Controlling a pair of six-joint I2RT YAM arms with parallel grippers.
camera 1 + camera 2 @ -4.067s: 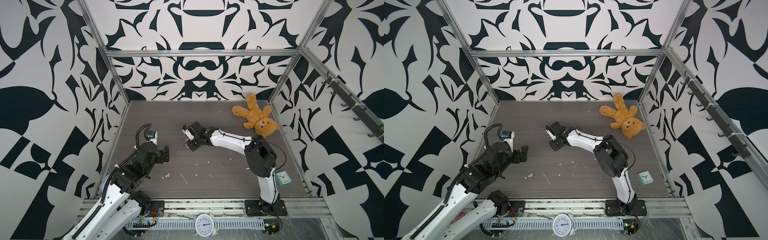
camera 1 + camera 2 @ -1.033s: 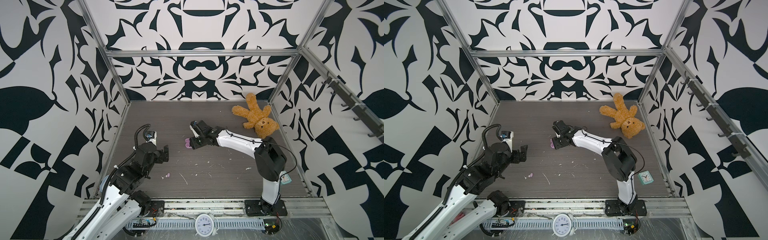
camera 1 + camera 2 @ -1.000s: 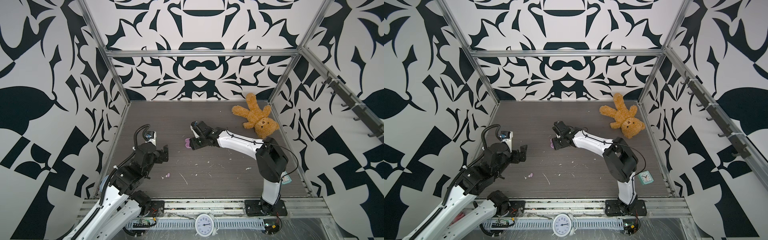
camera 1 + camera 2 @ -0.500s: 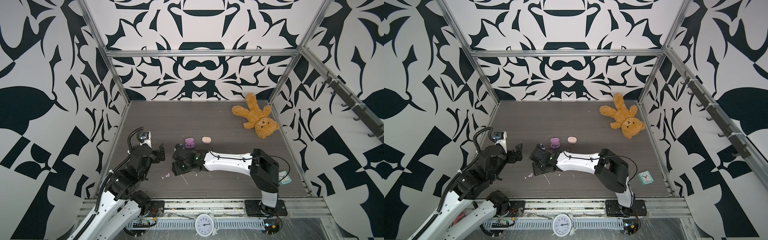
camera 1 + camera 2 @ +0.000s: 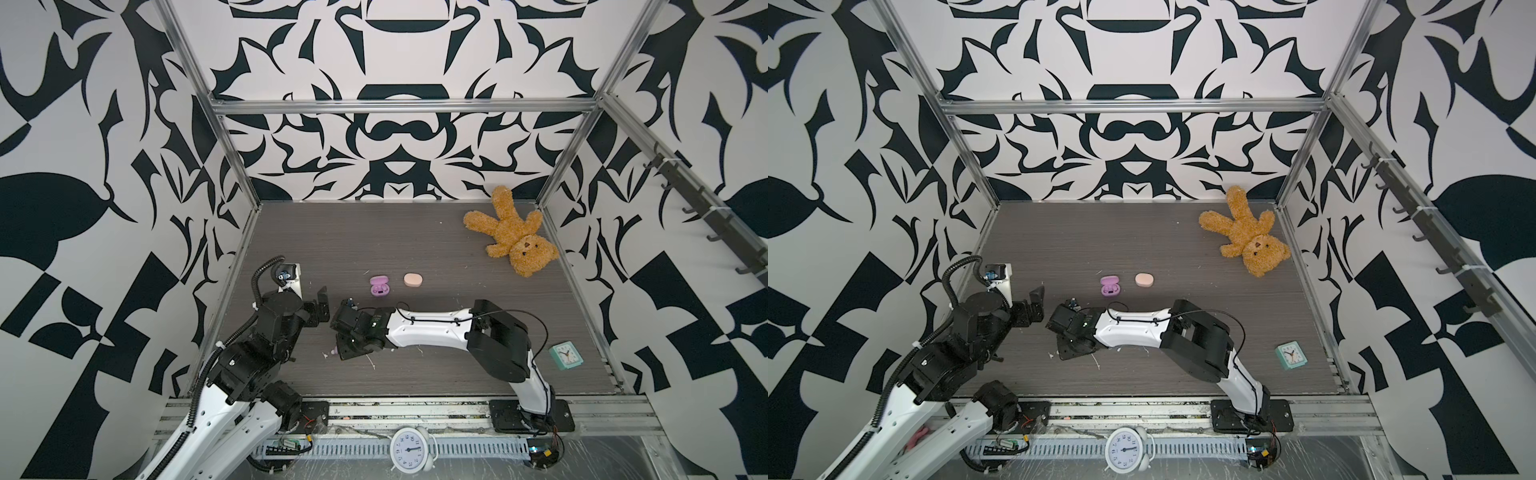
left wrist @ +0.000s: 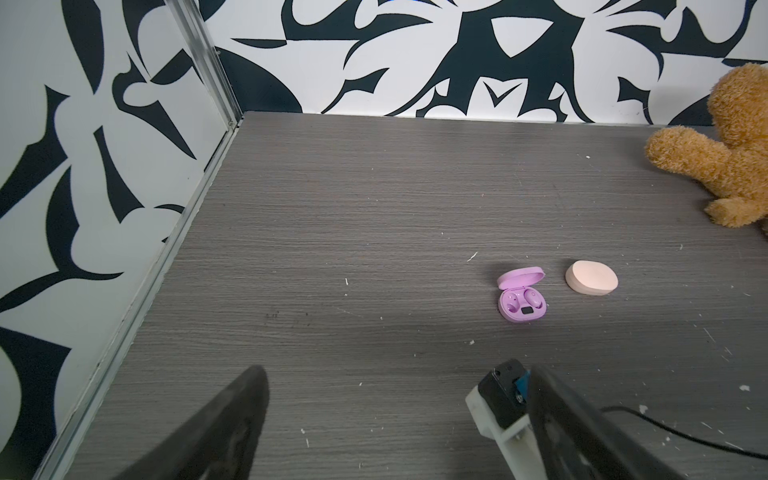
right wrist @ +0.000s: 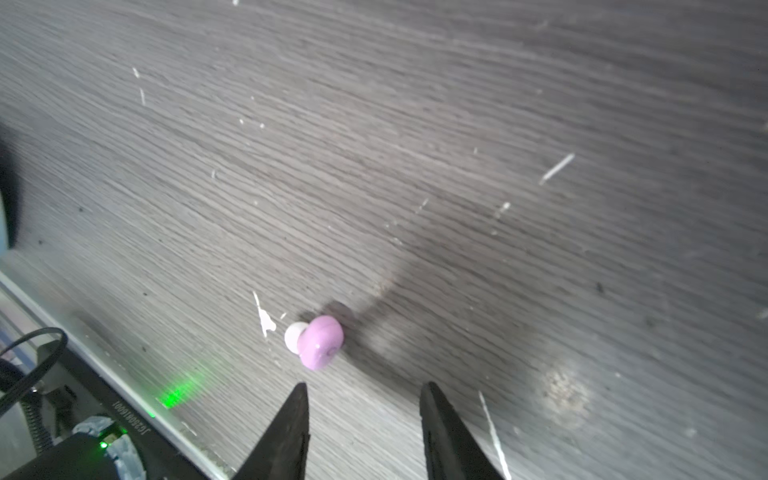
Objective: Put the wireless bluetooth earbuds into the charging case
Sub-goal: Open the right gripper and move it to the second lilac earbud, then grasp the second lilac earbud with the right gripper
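A lilac earbud (image 7: 320, 341) with a pale tip lies loose on the grey table, just ahead of my right gripper (image 7: 365, 388), whose jaws stand apart with nothing between them. In both top views that gripper (image 5: 345, 351) points down at the front left, beside the bud (image 5: 332, 352). The purple charging case (image 5: 379, 286) (image 6: 521, 301) lies open mid-table with one lilac bud (image 6: 532, 297) seated in it. A closed peach case (image 5: 413, 279) rests to its right. My left gripper (image 6: 397, 374) (image 5: 322, 303) hangs wide open and empty, left of the right wrist.
A brown teddy bear (image 5: 509, 237) lies at the back right and a small teal clock (image 5: 565, 356) at the front right. White scraps and flecks (image 7: 557, 168) litter the table. The metal frame rail (image 7: 124, 386) runs close beside the loose bud.
My right arm has swung from the purple case down to the front left over the loose bud, and its jaws have widened. The left arm shifted slightly back.
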